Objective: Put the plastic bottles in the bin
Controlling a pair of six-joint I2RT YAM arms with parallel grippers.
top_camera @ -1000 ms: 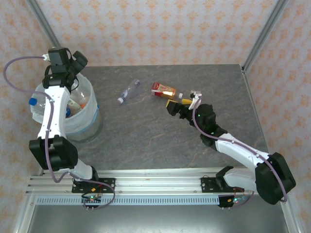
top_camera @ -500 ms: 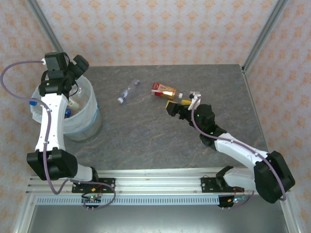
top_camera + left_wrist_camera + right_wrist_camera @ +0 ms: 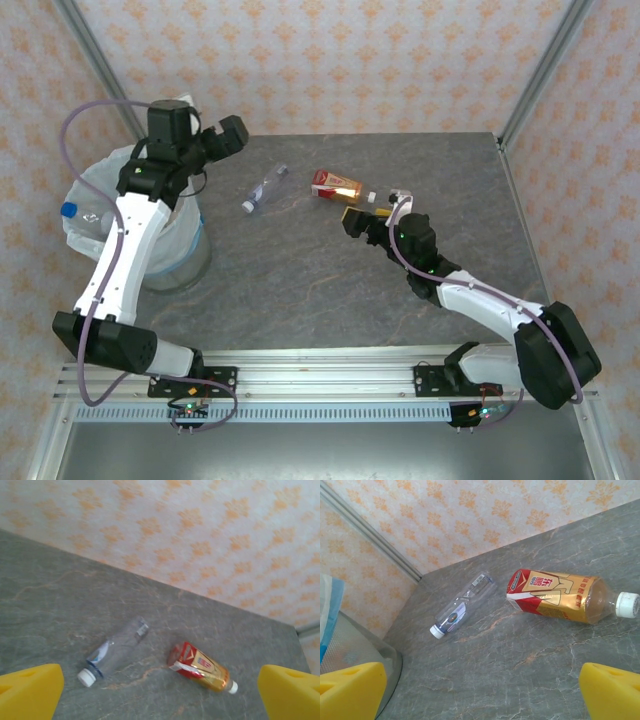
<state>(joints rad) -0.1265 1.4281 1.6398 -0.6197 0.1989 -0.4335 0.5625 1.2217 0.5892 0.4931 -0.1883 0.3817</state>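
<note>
Two plastic bottles lie on the grey table. One is a clear bottle [image 3: 264, 188] with a white cap and blue label, also in the wrist views [image 3: 116, 650] [image 3: 462, 605]. To its right lies a red-and-gold labelled bottle [image 3: 337, 185] [image 3: 200, 666] [image 3: 560, 596]. The bin [image 3: 180, 255], lined with a white bag, stands at the left with a blue-capped bottle [image 3: 68, 210] inside. My left gripper [image 3: 222, 138] [image 3: 160, 695] hangs open and empty just right of the bin's rim, facing both bottles. My right gripper [image 3: 378, 208] [image 3: 482, 692] is open and empty, well above the table near the red-and-gold bottle.
Patterned walls close the table at the back and sides, with metal posts in the corners. The left arm's links cross over the bin. The bin's curved edge [image 3: 350, 645] shows at the left of the right wrist view.
My left gripper has swung from over the bin's back rim to the right, out past the rim toward the table. The right arm has hardly moved.
</note>
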